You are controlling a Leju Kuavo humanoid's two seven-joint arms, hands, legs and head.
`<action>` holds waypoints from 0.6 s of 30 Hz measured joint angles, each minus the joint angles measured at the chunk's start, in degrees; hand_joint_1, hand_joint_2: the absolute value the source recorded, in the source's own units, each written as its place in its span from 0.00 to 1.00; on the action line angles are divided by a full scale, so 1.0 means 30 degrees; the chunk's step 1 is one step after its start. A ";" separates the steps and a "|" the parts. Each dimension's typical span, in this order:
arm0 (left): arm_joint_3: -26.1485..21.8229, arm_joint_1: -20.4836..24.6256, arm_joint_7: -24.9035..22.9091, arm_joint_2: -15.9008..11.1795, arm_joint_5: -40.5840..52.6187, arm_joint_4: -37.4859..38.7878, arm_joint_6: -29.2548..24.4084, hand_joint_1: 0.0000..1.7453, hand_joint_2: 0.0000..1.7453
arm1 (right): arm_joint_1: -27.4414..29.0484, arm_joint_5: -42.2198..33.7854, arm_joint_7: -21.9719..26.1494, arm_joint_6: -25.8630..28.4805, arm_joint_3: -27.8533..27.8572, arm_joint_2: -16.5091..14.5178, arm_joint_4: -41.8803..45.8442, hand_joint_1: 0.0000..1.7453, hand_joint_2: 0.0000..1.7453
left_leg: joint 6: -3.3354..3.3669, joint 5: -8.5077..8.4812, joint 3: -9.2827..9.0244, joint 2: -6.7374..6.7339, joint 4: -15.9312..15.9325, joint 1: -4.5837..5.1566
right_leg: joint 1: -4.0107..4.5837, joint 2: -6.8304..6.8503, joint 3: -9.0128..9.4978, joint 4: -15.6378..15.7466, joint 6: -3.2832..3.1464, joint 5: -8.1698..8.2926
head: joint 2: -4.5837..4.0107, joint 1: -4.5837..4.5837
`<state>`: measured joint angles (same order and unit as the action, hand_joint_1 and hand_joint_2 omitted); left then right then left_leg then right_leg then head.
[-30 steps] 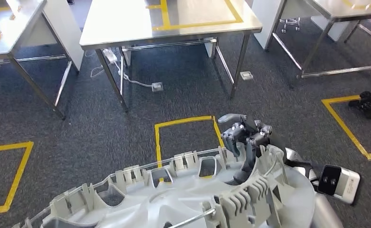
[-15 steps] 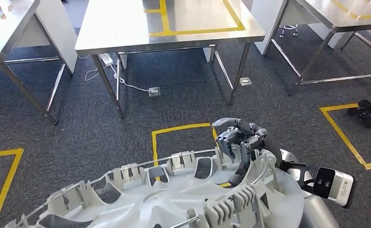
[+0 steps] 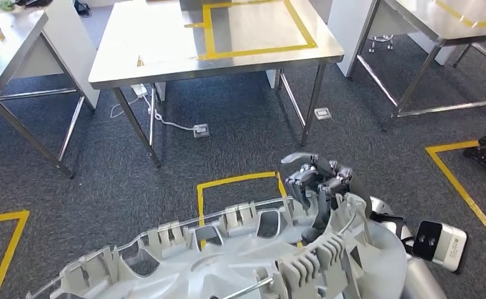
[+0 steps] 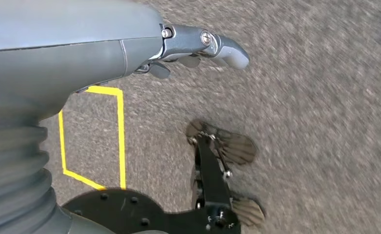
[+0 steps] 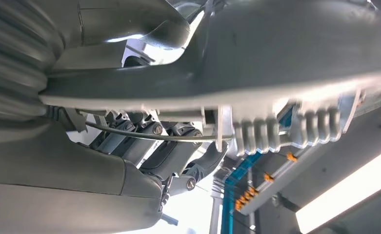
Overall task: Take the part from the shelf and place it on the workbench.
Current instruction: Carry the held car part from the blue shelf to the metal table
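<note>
right robot hand [image 3: 320, 180] grips the rim of the grey part [image 3: 240, 261]; left robot hand [image 4: 198, 46] hangs with nothing in it, fingers loosely curled, over the carpet.

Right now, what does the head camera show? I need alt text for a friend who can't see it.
A large pale grey ribbed plastic part fills the lower frame, gripped at its far rim by the robot's right hand. Beyond lie dark carpet with yellow tape squares and a steel workbench marked with yellow tape.

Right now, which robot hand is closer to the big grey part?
Right. The right hand grips the big grey part at its rim. The left hand hangs over the carpet, fingers apart, touching nothing.
</note>
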<state>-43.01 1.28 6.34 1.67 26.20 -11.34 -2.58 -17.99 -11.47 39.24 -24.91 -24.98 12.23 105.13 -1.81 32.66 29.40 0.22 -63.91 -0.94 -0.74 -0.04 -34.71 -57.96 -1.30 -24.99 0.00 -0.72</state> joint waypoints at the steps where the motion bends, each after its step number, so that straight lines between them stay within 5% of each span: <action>1: 0.0000 0.0012 -0.0004 0.0009 0.0011 0.0004 0.0009 0.00 1.00 | -0.0041 -0.0014 0.0004 0.0002 -0.0016 -0.0002 0.0000 1.00 1.00 | -0.0023 0.0447 0.0761 0.0002 -0.1270 0.0005 | 0.0031 0.0001 0.0141 0.0007 -0.0084 -0.0132 | 0.0000 -0.0062; 3: 0.0000 -0.0031 -0.0029 0.0007 0.0027 0.0005 0.0016 0.00 1.00 | -0.0057 -0.0027 -0.0002 0.0004 -0.0054 -0.0004 -0.0006 1.00 1.00 | -0.0056 0.1372 0.2297 0.0003 -0.3301 0.0013 | 0.0108 -0.0044 0.0398 0.0008 -0.0156 -0.0400 | 0.0000 -0.0151; 5: -0.0002 -0.0099 -0.0055 0.0000 0.0037 0.0005 0.0016 0.00 1.00 | -0.0052 -0.0025 -0.0009 0.0004 -0.0091 -0.0004 -0.0020 1.00 1.00 | 0.0005 0.1006 0.2837 0.0003 -0.3090 0.0031 | 0.0188 -0.0103 0.0775 0.0008 -0.0166 -0.0694 | 0.0000 -0.0203; 8: -0.0011 -0.0114 -0.0051 -0.0009 0.0038 0.0007 0.0016 0.00 1.00 | -0.0091 -0.0040 -0.0018 0.0004 -0.0146 -0.0035 -0.0038 1.00 1.00 | 0.0318 -0.1495 0.2064 0.0001 0.0413 0.0162 | 0.0294 -0.0122 0.1357 -0.0019 -0.0073 -0.1169 | 0.0000 -0.0251; 10: -0.0018 -0.0113 -0.0035 -0.0016 0.0044 0.0004 0.0016 0.00 1.00 | -0.0150 -0.0069 -0.0055 0.0004 -0.0187 -0.0069 -0.0057 1.00 1.00 | 0.0545 -0.1958 0.1789 0.0015 0.1620 0.0276 | 0.0348 -0.0138 0.1539 -0.0112 0.0128 -0.1414 | 0.0000 -0.0248; 13: -0.0025 -0.0122 -0.0004 -0.0015 0.0100 -0.0002 0.0049 0.00 1.00 | -0.0226 -0.0139 -0.0078 0.0005 -0.0213 -0.0086 -0.0064 1.00 1.00 | 0.0867 -0.2031 0.1411 0.0041 0.1865 0.0241 | 0.0362 -0.0142 0.1669 -0.0553 0.0513 -0.1517 | 0.0003 -0.0213; 15: -0.0029 -0.0085 0.0006 -0.0009 0.0155 -0.0006 0.0073 0.00 1.00 | -0.0322 -0.0173 -0.0073 0.0005 -0.0213 -0.0086 -0.0064 1.00 1.00 | 0.1029 -0.2003 0.1076 0.0045 0.1912 0.0188 | 0.0296 -0.0102 0.1136 -0.1676 0.0748 -0.2133 | 0.0002 -0.0129; 18: -0.0035 -0.0064 0.0007 -0.0009 0.0190 -0.0007 0.0075 0.00 1.00 | -0.0320 -0.0200 -0.0071 0.0004 -0.0213 -0.0086 -0.0076 1.00 1.00 | 0.1089 -0.1714 0.0862 0.0046 0.1904 0.0184 | 0.0157 -0.0078 -0.1066 -0.4935 0.0985 -0.3509 | 0.0002 -0.0034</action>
<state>-43.12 1.09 6.36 1.64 26.77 -11.36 -2.36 -18.95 -12.08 39.03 -24.90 -25.62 11.98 104.90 1.45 27.52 31.98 0.35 -58.20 -0.39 -0.27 -0.27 -37.91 -72.77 1.66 -35.52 0.01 -0.82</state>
